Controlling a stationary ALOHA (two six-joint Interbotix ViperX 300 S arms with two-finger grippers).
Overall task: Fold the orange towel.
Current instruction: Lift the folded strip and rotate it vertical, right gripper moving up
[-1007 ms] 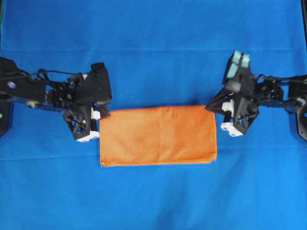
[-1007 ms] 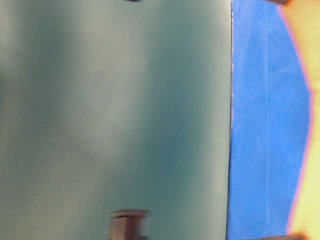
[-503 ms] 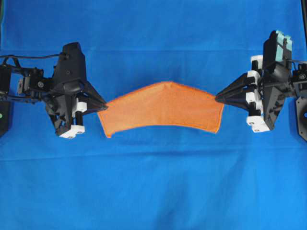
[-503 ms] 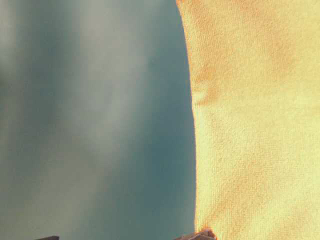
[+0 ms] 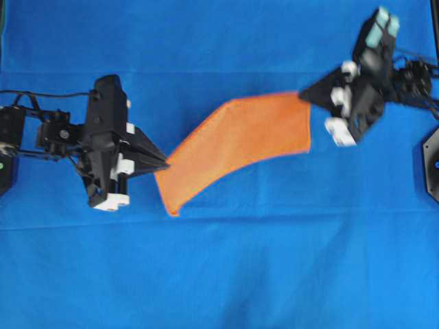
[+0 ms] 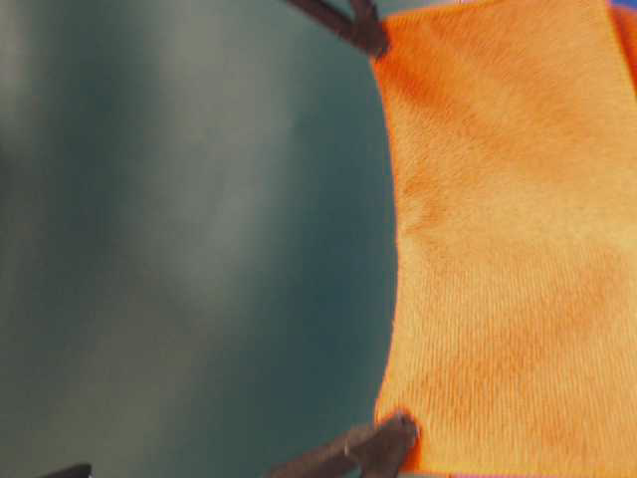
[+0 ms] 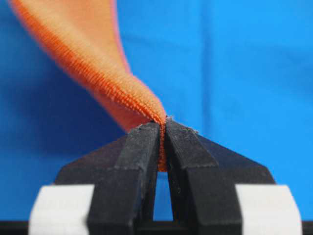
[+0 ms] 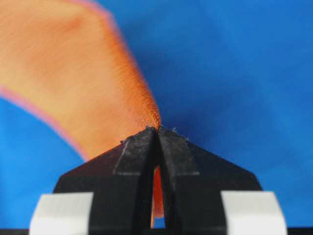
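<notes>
In the overhead view the orange towel (image 5: 236, 147) is seen stretched slantwise across the middle of the frame, from lower left to upper right, above the blue cloth (image 5: 219, 274). Its lower-left end is pinched in the closed left gripper (image 5: 163, 164), and its upper-right corner is clamped in the closed right gripper (image 5: 303, 94).
</notes>
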